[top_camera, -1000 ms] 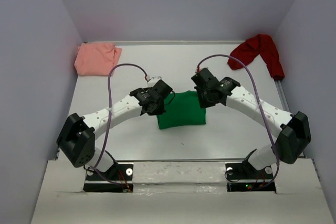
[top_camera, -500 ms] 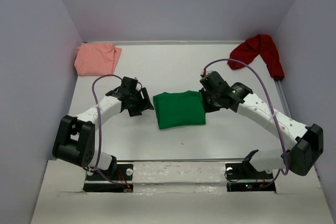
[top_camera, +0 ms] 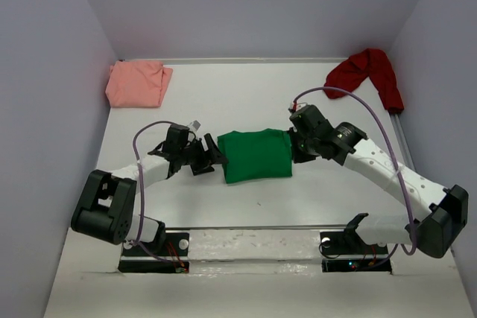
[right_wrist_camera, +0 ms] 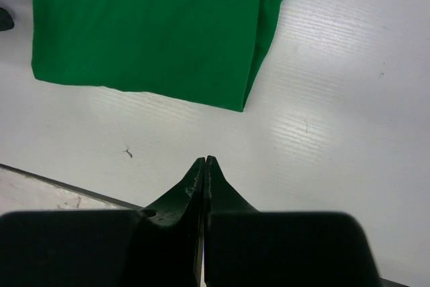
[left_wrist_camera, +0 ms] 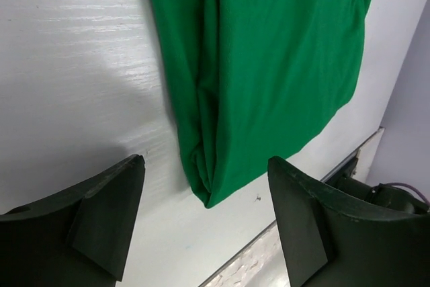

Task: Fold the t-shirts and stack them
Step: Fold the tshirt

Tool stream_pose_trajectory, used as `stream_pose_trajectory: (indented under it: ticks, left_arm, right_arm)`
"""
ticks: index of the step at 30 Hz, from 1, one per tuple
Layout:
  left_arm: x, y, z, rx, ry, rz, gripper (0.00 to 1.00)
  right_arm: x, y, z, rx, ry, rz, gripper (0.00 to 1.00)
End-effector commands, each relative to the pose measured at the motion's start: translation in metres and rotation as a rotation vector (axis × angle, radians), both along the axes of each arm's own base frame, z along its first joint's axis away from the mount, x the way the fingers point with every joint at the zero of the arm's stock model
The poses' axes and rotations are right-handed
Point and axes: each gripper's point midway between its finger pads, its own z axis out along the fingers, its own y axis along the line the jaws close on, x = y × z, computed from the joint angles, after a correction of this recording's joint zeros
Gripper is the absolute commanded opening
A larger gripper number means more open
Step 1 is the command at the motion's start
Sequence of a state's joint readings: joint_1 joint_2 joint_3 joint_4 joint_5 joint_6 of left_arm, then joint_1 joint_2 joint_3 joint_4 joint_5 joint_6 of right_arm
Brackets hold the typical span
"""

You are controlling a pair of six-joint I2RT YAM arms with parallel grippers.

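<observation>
A bright green t-shirt (top_camera: 256,155) lies folded into a rectangle in the middle of the table; its layered left edge (left_wrist_camera: 201,99) shows in the left wrist view. A salmon-pink t-shirt (top_camera: 136,83) lies folded in the far left corner. A dark red t-shirt (top_camera: 369,72) is crumpled in the far right corner. My left gripper (top_camera: 214,159) (left_wrist_camera: 205,223) stands open just left of the green shirt, holding nothing. At the shirt's right edge my right gripper (top_camera: 296,156) (right_wrist_camera: 203,160) is shut and empty, off the green shirt (right_wrist_camera: 154,28).
Lilac walls close in the table (top_camera: 223,102) on the left, back and right. A pale board with the arm bases (top_camera: 153,247) runs along the near edge. Purple cables loop above both arms.
My left gripper let go of the green shirt, opened, and drew back left and down to the shirt's left edge. The right arm shifted slightly right and lower beside the shirt.
</observation>
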State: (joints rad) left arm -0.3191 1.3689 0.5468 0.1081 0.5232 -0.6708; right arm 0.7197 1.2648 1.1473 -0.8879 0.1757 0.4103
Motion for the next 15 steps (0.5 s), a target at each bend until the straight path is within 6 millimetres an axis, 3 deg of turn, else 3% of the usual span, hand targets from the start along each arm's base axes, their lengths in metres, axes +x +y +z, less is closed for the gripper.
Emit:
stream_pose_trajectory:
  ticks: [1,7,15]
  left_arm:
    - [0.01,-0.014,0.015,-0.113,-0.054,-0.002,0.81]
    - [0.022,-0.012,0.004,-0.103,-0.067,0.058,0.78]
    - [0.014,-0.001,-0.038,-0.032,0.002,0.116,0.75]
  right_arm:
    - [0.0,0.005,0.029,0.091,-0.083,0.014,0.0]
    - [0.006,-0.012,0.044,0.069,-0.136,-0.09,0.0]
    - [0.006,-0.018,0.086,0.125,-0.227,-0.103,0.0]
